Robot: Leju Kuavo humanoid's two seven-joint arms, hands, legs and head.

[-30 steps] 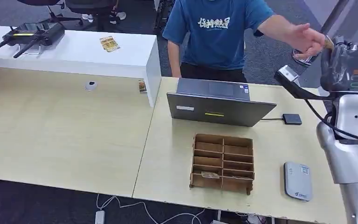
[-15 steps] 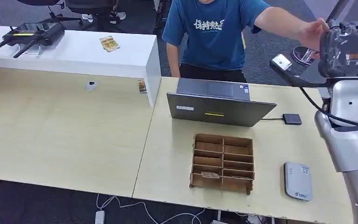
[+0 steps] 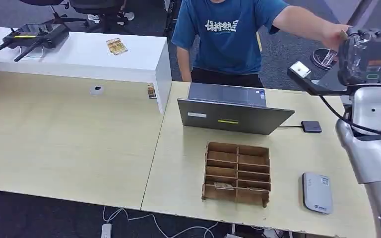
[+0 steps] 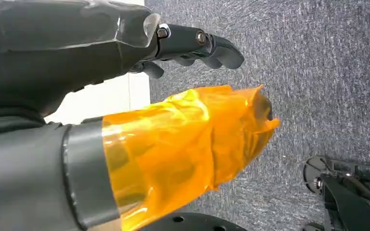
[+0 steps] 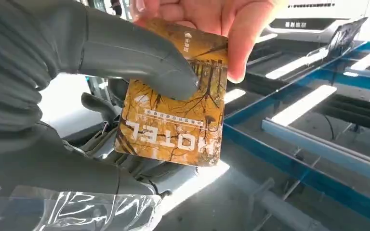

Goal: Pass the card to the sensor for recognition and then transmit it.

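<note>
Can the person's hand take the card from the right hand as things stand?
Probably yes. The person's hand already pinches one edge of the card; the right hand presses its thumb on the card's face, so it must let go first.

card (image 5: 173, 113): far edge sits under the person's fingers (image 5: 207, 19), the middle of its face under your right hand's (image 5: 91, 62) thumb. You can read "HOTEL"; smaller print too fine.
right hand, head view: back of the hand in view above the wrist, fingers mostly hidden; arm cut off by the frame edge.
person (image 3: 228, 34): cropped at the top edge, reaching hand partly behind your right hand.
left hand (image 4: 125, 96): thumb wrapped in orange film, dark fingers (image 4: 207, 45) only partly seen.
organizer (image 3: 237, 173): small item in one front slot, too small to identify.
</note>
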